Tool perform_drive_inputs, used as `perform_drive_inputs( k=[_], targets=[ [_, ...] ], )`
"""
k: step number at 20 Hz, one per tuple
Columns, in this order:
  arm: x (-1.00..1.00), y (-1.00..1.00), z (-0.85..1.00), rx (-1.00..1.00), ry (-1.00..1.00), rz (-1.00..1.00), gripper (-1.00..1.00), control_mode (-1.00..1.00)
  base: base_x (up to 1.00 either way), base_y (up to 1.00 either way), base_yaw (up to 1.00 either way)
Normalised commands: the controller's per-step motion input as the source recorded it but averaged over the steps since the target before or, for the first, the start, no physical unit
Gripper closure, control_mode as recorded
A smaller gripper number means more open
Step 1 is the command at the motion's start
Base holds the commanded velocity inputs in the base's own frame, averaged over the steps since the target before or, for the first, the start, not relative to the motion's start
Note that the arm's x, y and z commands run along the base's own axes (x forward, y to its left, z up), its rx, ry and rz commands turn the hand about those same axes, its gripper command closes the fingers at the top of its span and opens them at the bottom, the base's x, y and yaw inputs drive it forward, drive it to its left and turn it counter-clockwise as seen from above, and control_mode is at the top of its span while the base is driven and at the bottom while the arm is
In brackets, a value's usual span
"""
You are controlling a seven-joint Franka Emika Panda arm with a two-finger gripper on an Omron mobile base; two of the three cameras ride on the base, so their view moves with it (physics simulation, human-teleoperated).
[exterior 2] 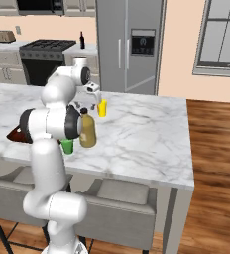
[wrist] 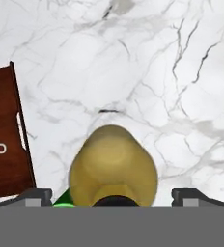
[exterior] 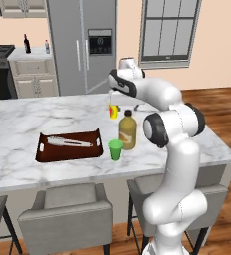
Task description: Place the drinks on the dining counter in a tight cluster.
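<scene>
Your hand view shows the gripper (wrist: 112,195) spread wide over the juice bottle (wrist: 113,166); the left base view adds a green cup (exterior: 115,149).

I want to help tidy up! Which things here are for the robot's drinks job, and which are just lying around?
For the job: juice bottle, dining counter.
Just lying about: brown tray, green cup, grey stools.
</scene>
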Motion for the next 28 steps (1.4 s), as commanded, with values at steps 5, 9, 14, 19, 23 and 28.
perform_drive_inputs(
  k=[5, 9, 14, 19, 23, 28],
  targets=[
    [-0.52, 0.0, 0.02, 0.01, 0.0, -0.02, -1.0, -1.0, 0.0, 0.0, 0.0],
    [-0.7, 0.0, -0.06, 0.0, 0.0, -0.01, -1.0, -1.0, 0.0, 0.0, 0.0],
    [-0.72, 0.0, -0.21, 0.0, 0.0, 0.0, -1.0, -1.0, 0.0, 0.0, 0.0],
    [-0.61, 0.0, -0.35, -0.02, 0.0, 0.0, -1.0, -1.0, 0.0, 0.0, 0.0],
    [-0.5, 0.0, -0.44, -0.04, 0.07, 0.0, -1.0, -1.0, 0.0, 0.0, 0.0],
    [-0.41, 0.0, -0.28, 0.0, 0.19, -0.01, -1.0, -1.0, 0.0, 0.0, 0.0]
  ],
)
